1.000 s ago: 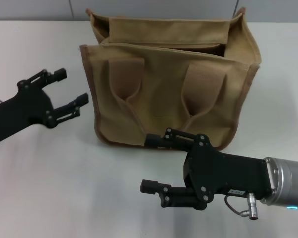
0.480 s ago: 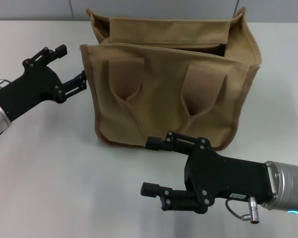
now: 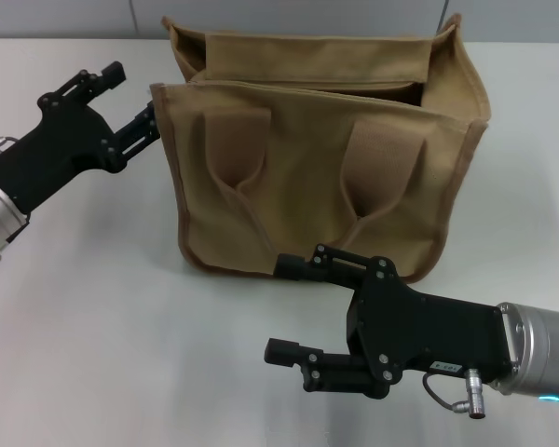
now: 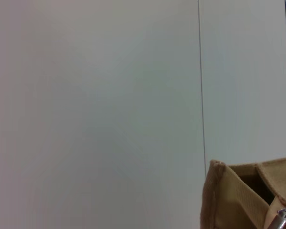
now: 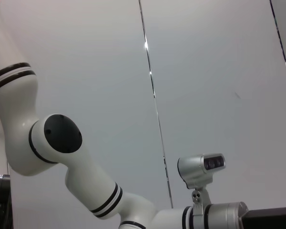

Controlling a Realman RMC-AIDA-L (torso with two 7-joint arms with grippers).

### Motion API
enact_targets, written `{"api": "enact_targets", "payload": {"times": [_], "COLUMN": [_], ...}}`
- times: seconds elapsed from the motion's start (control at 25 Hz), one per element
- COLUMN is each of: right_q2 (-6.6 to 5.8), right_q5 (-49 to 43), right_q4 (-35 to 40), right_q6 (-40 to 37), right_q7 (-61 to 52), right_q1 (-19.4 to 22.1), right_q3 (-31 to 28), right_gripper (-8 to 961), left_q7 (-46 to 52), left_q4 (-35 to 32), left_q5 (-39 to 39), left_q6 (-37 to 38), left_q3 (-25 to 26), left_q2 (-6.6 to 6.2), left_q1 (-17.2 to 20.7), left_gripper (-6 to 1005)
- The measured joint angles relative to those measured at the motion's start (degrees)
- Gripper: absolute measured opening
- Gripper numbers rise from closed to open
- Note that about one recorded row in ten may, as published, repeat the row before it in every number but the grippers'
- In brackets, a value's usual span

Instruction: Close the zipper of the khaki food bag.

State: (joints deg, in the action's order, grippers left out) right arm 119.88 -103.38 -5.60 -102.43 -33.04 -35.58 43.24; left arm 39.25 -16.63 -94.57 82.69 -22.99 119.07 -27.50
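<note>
My left gripper [image 3: 130, 102], jaws wide, sits at the bag's [image 3: 317, 186] nine o'clock corner to reach the zipper [image 4: 282, 218], while my right gripper [image 3: 293, 307] waits wide at six o'clock.

khaki food bag [image 3: 326, 182]: tan canvas, darker brown piping on edges. zipper [image 4: 285, 215] pull beside bag's corner: shiny silver. Both grippers matte black. Table [image 3: 93, 317] under bag: plain white.
</note>
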Motion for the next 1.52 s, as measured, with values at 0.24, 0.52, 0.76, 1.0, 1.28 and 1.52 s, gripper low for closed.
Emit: {"api": "enact_targets", "payload": {"times": [0.24, 0.52, 0.76, 1.0, 1.28, 1.52], "right_q2": [0.00, 0.00, 0.00, 0.00, -0.01, 0.00], "right_q5": [0.1, 0.1, 0.1, 0.1, 0.1, 0.1], "right_q4": [0.0, 0.2, 0.3, 0.3, 0.1, 0.4], "right_q6": [0.2, 0.3, 0.8, 2.7, 2.9, 2.8], "right_q7": [0.0, 0.0, 0.0, 0.0, 0.0, 0.0], "right_q1": [0.3, 0.6, 0.8, 1.1, 1.5, 2.5], "right_q3": [-0.1, -0.6, -0.6, -0.7, -2.0, -2.7], "right_gripper": [765, 765, 764, 764, 764, 764], "left_q7": [0.0, 0.0, 2.4, 11.5, 12.6, 12.2], "left_q4": [0.6, 1.4, -2.1, -18.0, -19.2, -18.6], "left_q5": [0.8, 4.6, 4.3, 3.3, 2.4, 3.6], "left_q6": [-0.9, -4.1, -3.5, -0.6, -3.0, -11.5], "left_q3": [0.1, -1.3, -8.2, -16.6, -21.1, -28.4], "left_q2": [0.02, -0.15, -0.49, -0.66, -0.46, 0.01], "left_q1": [-0.3, -0.5, 1.1, 7.7, 5.4, 2.3], "left_gripper": [632, 495, 500, 505, 507, 506]}}
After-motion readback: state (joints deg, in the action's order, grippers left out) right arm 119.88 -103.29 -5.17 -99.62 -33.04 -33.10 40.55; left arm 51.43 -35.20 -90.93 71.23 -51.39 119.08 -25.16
